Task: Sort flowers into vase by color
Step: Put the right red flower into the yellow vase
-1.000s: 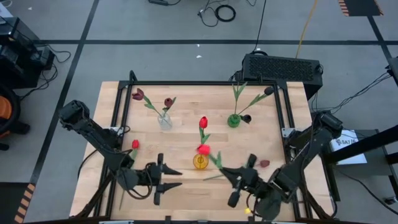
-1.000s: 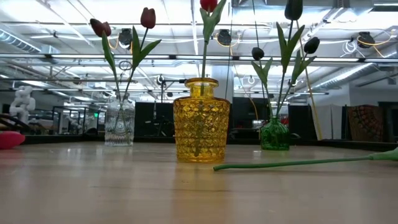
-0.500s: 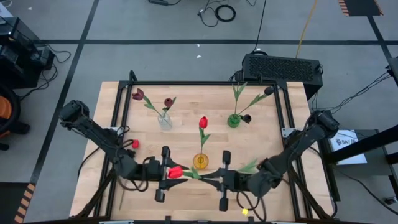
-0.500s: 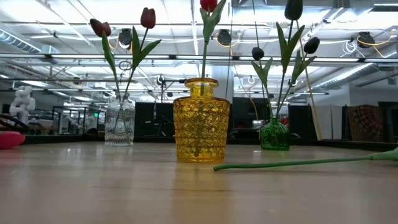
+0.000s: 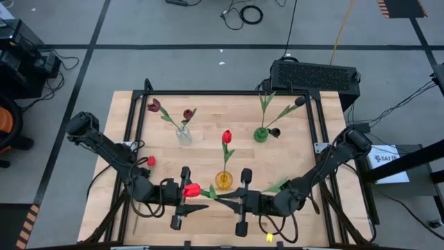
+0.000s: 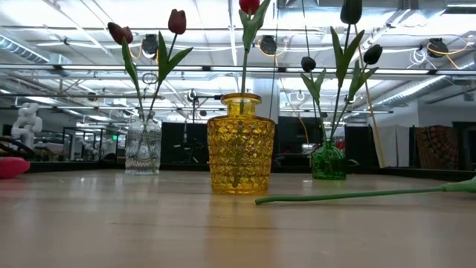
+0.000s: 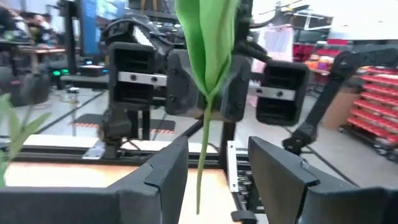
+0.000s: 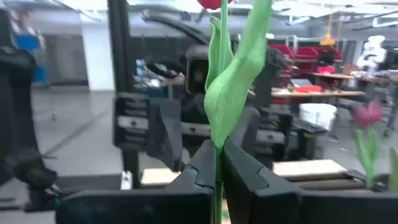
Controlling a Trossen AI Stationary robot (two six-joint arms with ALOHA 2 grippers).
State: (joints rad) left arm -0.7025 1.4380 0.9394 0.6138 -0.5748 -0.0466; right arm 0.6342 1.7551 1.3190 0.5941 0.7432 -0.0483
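Observation:
A red tulip (image 5: pixel 192 189) slants in the air between my two grippers, near the table's near edge, its head up and toward the left. My right gripper (image 5: pixel 233 201) is shut on its stem. My left gripper (image 5: pixel 182 198) is open. In the left wrist view its fingers (image 7: pixel 168 168) stand on either side of the stem (image 7: pixel 201 177) without touching it. The yellow vase (image 5: pixel 223 180) holds one red tulip (image 5: pixel 227 137). The clear vase (image 5: pixel 183 134) holds two maroon tulips. The green vase (image 5: pixel 261 134) holds near-black ones. My right gripper pinches the red tulip's thin green stem (image 8: pixel 217 154) just below its long leaf (image 8: pixel 233 81), between the two shut fingers. The fingers come level from the table's right and lie across the stem. The tulip is lifted clear, with its head pointing up and toward my left gripper.
Another red tulip (image 5: pixel 150 161) lies on the table by the left arm. A loose flower stem (image 6: pixel 349 196) lies on the table right of the yellow vase (image 6: pixel 240 144), partly under my right arm. Black frame rails (image 5: pixel 229 92) border the table.
My right gripper has carried the red tulip from beside the yellow vase toward the table's left and near edge, turning so the head points up and left. The head now sits at my left gripper, which has shifted slightly toward it and stayed open.

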